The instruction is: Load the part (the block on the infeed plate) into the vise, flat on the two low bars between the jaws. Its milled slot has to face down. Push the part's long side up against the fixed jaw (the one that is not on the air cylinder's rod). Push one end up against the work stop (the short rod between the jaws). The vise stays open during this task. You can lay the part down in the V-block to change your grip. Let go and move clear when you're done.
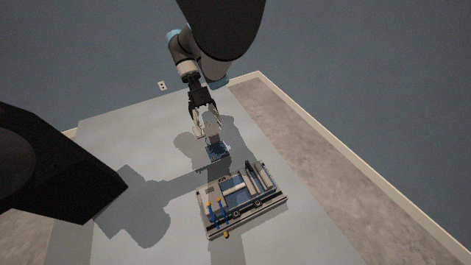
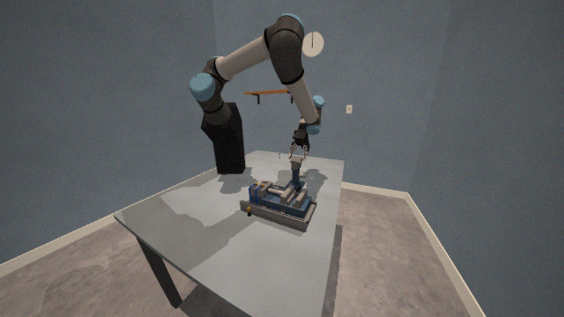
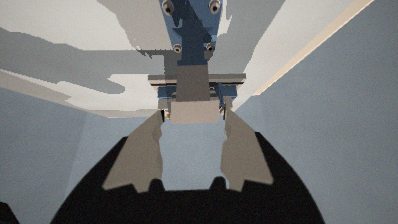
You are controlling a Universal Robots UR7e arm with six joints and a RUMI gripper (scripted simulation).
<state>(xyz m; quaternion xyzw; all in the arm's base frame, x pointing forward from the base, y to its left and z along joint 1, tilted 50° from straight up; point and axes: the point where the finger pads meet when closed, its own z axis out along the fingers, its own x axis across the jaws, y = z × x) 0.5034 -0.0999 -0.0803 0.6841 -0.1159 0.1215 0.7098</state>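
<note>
In the top view, going left to right, the gripper [image 1: 210, 131] [image 2: 298, 158] [image 3: 194, 109] is open, one finger on each side of the block [image 1: 212, 129] [image 2: 296, 159] [image 3: 195, 112] with small gaps. The block sits on top of the stand [image 1: 214, 139] [image 2: 295, 176] [image 3: 193, 82], likely the V-block, which seems to hold it up for a new grip. Farthest right, the vise [image 1: 209, 191] [image 2: 286, 194] [image 3: 162, 92] is open, so the block can go in later.
</note>
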